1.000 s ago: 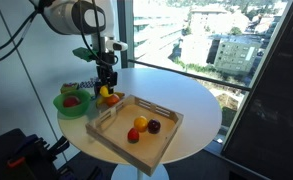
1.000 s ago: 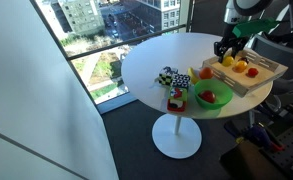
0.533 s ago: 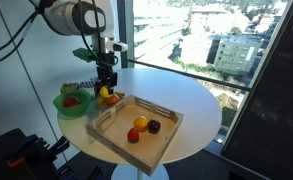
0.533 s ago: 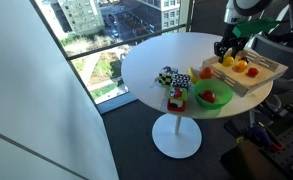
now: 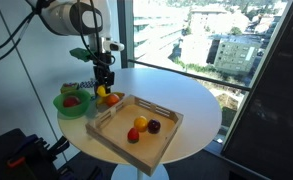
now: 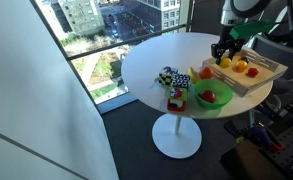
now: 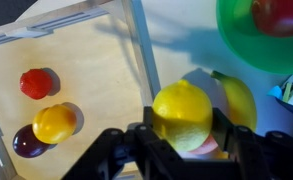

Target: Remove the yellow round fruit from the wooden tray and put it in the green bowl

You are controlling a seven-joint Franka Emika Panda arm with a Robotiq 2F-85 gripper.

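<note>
My gripper [image 7: 183,138] is shut on the yellow round fruit [image 7: 183,113] and holds it above the white table, between the wooden tray [image 7: 91,55] and the green bowl [image 7: 244,50]. In both exterior views the gripper [image 5: 105,88] [image 6: 223,52] hangs by the tray's far left side, beside the bowl [image 5: 59,103] [image 6: 224,93]. The bowl holds a red fruit [image 7: 279,14]. The fruit in the jaws can be made out in the exterior views.
In the tray lie a red fruit [image 7: 36,83], an orange-yellow fruit [image 7: 54,123] and a dark purple one [image 7: 24,143]. A banana-like yellow piece [image 7: 242,100] lies under the gripper. Small toys [image 6: 169,76] sit near the round table's edge.
The gripper with the yellow fruit has shifted slightly toward the green bowl. Everything else is unchanged.
</note>
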